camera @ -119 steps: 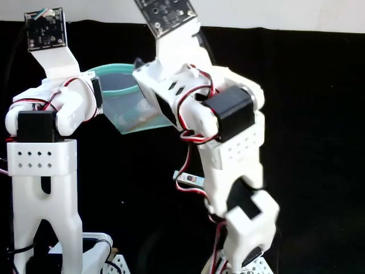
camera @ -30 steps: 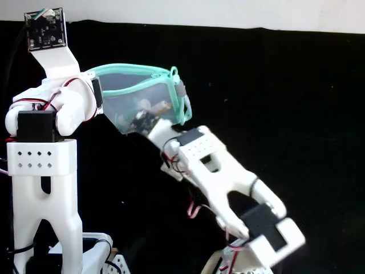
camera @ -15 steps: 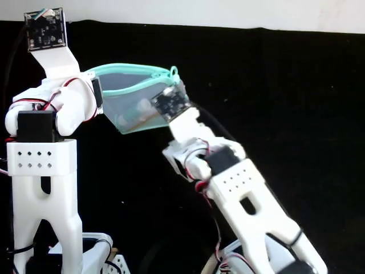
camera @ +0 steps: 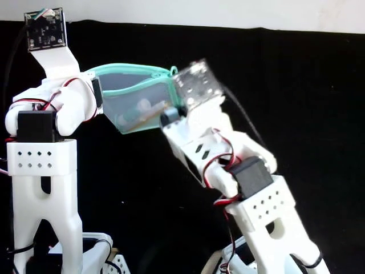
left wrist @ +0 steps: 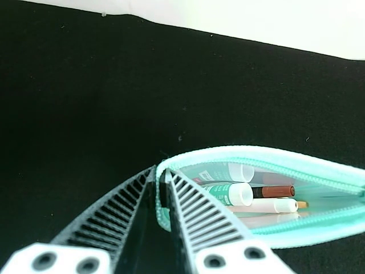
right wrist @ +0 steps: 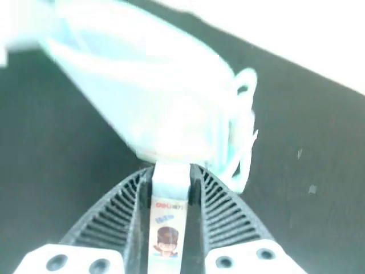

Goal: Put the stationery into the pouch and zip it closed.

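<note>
Two claws, both clamped. My left gripper (left wrist: 161, 177) is pinched on the rim of the unzipped mint-green see-through pouch (left wrist: 256, 153). Inside are a green-labelled white tube (left wrist: 228, 193), a brown-capped pen (left wrist: 274, 190) and a white pen (left wrist: 262, 204). My right gripper (right wrist: 170, 171) squeezes a small white labelled block (right wrist: 169, 194) right at the pouch.

This looks like a robotics lab bench. A black cloth (camera: 319, 85) covers the table up to a plain white wall (camera: 256, 11). Two white plastic arms (camera: 43, 182) stand there with bare red wires (camera: 210, 164) and an uncovered circuit board (camera: 45, 31).
</note>
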{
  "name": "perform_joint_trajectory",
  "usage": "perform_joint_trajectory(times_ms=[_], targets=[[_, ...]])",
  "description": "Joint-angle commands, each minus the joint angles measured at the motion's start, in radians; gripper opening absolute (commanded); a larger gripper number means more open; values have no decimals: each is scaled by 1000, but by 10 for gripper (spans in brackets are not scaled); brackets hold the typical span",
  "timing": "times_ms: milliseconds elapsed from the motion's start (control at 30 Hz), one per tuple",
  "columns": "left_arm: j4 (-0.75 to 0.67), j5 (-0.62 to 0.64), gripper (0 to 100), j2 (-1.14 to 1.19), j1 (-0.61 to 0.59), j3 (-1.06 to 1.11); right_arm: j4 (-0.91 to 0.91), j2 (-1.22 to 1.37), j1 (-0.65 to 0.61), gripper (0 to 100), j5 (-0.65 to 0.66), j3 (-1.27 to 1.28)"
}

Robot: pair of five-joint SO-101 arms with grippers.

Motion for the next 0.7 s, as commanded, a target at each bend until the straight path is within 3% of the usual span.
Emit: perform_joint_trajectory(times_ms=[0,333,667], targets=[[6,-3,7,18,25,44,2,65,7,8,-38,-199],[6,-3,7,18,27,44,45,325,4,8,-32,-657],[6,-5,7,18,24,44,45,602,-111,8,26,-1067]])
